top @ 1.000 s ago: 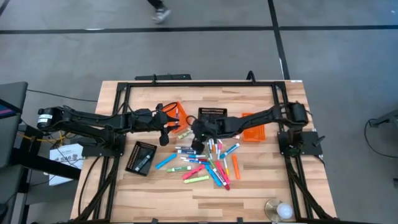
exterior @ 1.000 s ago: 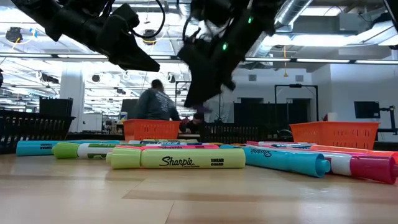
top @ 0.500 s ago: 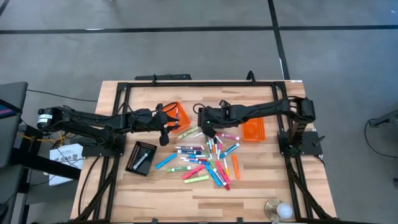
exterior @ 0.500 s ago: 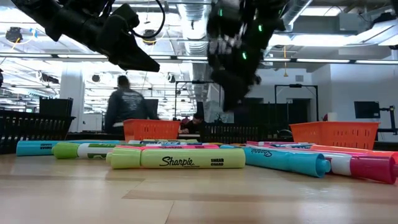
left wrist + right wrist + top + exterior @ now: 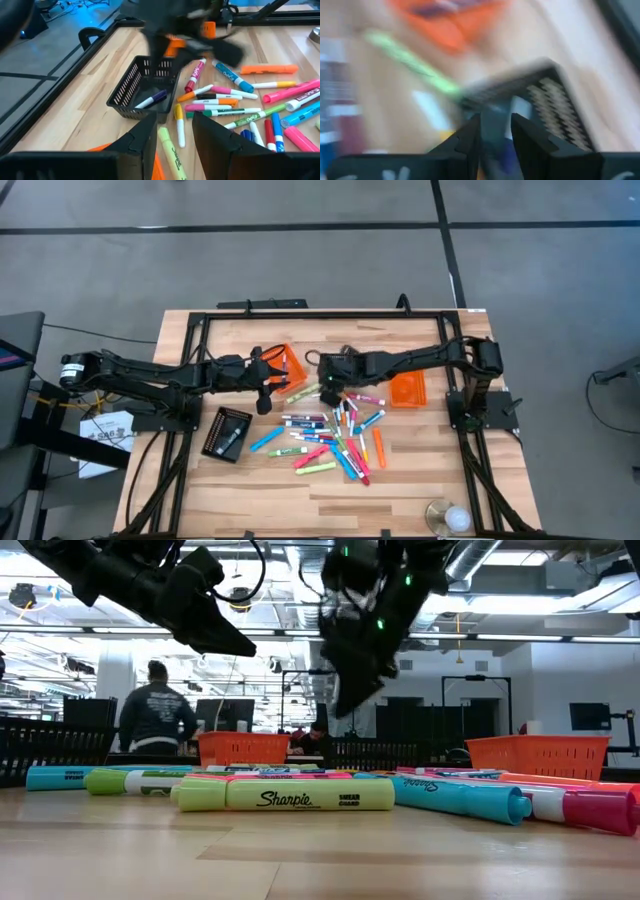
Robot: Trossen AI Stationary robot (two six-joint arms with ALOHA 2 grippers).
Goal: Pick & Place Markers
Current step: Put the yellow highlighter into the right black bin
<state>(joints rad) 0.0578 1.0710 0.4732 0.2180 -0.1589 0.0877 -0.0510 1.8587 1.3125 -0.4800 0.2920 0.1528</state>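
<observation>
Markers (image 5: 330, 435) in mixed colours lie scattered flat on the table's middle, close up in the low view (image 5: 285, 795). My right gripper (image 5: 325, 385) hangs above the table (image 5: 345, 700) beside a black basket (image 5: 545, 100), part open and empty. My left gripper (image 5: 265, 388) hovers open and empty (image 5: 172, 135) by an orange basket (image 5: 290, 365), facing the black basket (image 5: 145, 90). A purple marker (image 5: 152, 98) lies inside that basket. My right gripper holds nothing between its two fingers (image 5: 470, 135). The marker seen between them lies in the black basket. The wrist view is blurred.
Another orange basket (image 5: 407, 390) stands right of the pile, and a second black basket (image 5: 225, 432) holding markers sits toward the near left. A black frame (image 5: 320, 313) runs around the table. A person (image 5: 155, 710) walks in the room beyond.
My right gripper has moved from the marker pile toward the far edge and slightly right, ending by the black basket. My left arm has kept still. The person in the background has walked leftward.
</observation>
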